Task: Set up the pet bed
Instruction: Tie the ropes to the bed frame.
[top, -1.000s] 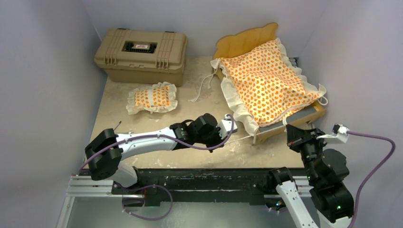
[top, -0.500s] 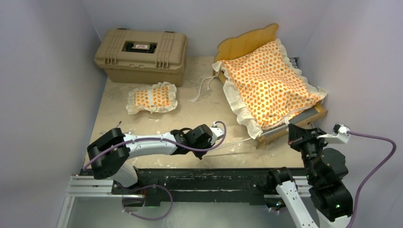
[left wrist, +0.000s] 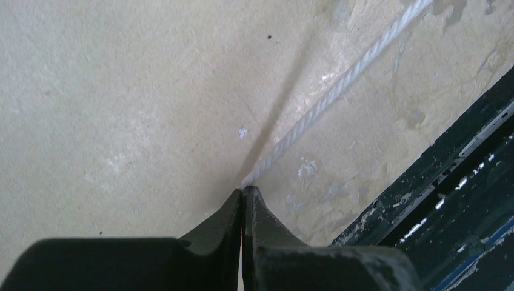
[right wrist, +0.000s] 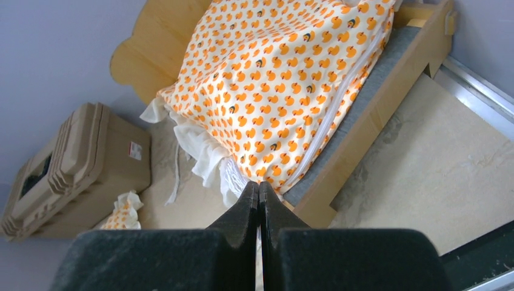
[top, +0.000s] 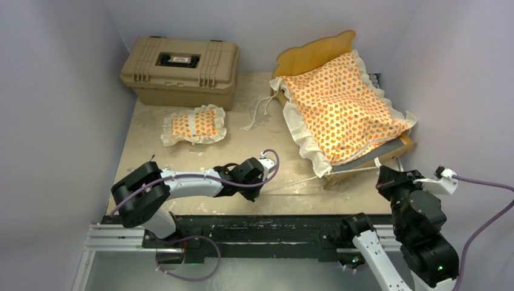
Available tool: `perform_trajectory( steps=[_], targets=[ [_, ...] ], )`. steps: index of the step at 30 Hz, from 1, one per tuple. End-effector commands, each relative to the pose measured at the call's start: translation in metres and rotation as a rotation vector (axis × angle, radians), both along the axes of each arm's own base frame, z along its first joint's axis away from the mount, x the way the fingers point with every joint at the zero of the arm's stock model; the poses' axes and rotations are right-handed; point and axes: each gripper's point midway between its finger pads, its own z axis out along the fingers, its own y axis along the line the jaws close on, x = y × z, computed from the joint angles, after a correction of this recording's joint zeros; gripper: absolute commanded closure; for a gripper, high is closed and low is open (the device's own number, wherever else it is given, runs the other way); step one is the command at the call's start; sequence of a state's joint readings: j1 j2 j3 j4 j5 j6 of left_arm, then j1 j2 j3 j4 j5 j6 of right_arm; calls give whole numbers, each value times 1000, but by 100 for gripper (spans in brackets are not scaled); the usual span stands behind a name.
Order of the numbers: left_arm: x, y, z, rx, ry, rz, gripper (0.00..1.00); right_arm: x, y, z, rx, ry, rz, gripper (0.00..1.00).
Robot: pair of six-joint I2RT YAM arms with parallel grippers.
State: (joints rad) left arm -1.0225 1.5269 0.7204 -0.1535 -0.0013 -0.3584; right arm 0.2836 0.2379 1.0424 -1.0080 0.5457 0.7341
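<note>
Since the left tool [left wrist: 243,193] is clamped on the white cord [left wrist: 339,85] of the mattress cushion [top: 339,109], low over the near desk [left wrist: 121,91], tug gently and level so the cushion squares up on the wooden bed frame [top: 315,51] at far right; the right tool [right wrist: 259,187] has tips together, hold on anything unclear.

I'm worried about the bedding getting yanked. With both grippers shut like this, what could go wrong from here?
The left gripper pinches the white cord only at its very fingertips, so it may slip out. That cord looks taut toward the mattress cushion, which overhangs the wooden frame on one side; more pull could drag it off or shift the frame.
</note>
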Motion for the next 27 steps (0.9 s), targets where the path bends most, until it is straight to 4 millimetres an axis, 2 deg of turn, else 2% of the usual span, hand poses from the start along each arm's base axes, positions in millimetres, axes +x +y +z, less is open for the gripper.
perform_trajectory(
  steps=[1, 4, 6, 10, 12, 18, 27],
  targets=[
    [-16, -3, -14, 117, 29, -93, 100, 0, -20, 20, 91, -60, -145, 100],
    [-15, -26, -3, 83, -4, -147, 100, 4, -21, 21, 127, -59, -179, 100],
    [-15, -33, -2, 74, -10, -172, 100, 11, -21, 21, 148, -58, -201, 100],
    [-30, -41, -8, 99, -7, -268, 100, 21, -23, 13, 174, -5, -269, 100],
    [-39, -38, -16, 122, 5, -295, 100, 18, -30, 8, 175, 19, -324, 100],
    [-58, -11, -41, 232, 29, -314, 100, 8, -39, 15, 217, -39, -371, 100],
    [-55, 3, -52, 354, 5, -265, 100, -1, -50, 18, 243, -94, -423, 100]
  ],
)
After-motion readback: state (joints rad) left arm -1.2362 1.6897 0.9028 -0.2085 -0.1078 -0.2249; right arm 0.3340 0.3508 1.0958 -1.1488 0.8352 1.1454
